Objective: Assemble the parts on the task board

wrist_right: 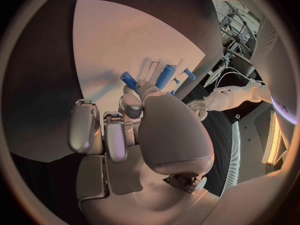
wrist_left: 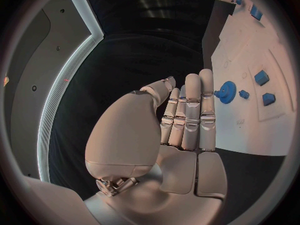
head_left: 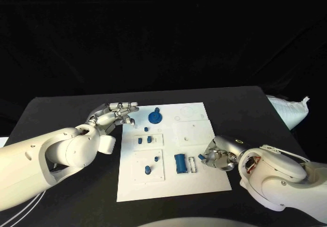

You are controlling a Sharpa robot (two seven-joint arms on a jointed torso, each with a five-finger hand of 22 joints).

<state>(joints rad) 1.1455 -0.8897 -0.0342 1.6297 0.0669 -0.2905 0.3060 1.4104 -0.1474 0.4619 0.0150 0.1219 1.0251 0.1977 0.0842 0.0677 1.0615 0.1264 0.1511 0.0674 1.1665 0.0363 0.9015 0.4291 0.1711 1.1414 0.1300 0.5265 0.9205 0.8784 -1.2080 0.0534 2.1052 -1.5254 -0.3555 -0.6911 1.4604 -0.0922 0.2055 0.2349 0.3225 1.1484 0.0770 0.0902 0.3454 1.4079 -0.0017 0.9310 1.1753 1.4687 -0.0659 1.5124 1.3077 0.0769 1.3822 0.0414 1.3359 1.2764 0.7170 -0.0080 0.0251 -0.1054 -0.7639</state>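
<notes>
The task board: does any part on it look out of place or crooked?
Nothing on the task board looks damaged or spilled. The blue gear lies near its far edge, the long blue block beside an empty slot. One small blue part is off the board, pinched in the right hand. The left hand holds nothing.

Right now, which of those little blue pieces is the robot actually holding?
The small blue piece at the board's right edge, pinched in the right hand. The round gear-like piece and the long block lie on the white task board, untouched.
</notes>
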